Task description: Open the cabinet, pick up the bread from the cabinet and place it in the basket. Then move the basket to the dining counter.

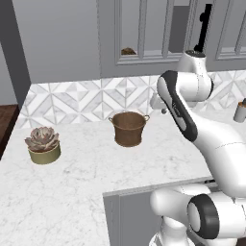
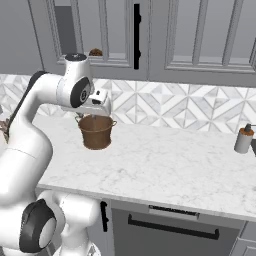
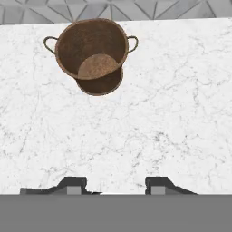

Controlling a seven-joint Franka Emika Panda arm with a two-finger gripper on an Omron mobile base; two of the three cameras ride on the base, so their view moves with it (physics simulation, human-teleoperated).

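White marble worktop [image 1: 72, 182], tiled backsplash behind. Gripper [image 3: 115, 186] hovers over bare marble, fingers parted w/ nothing between. Small brown crusty bread [image 1: 128, 51] sits far, behind the glass-paned grey cabinet door [image 1: 144, 29]; round brown woven basket [image 1: 128, 128] below it, empty. Bread prob. light, crumbly: you pinch its sides gently.

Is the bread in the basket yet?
No, the hand view shows the basket empty, and the bread sits behind the cabinet glass.

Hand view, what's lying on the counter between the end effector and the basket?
Nothing: in the hand view only bare white marble worktop lies between the end effector and the empty basket.
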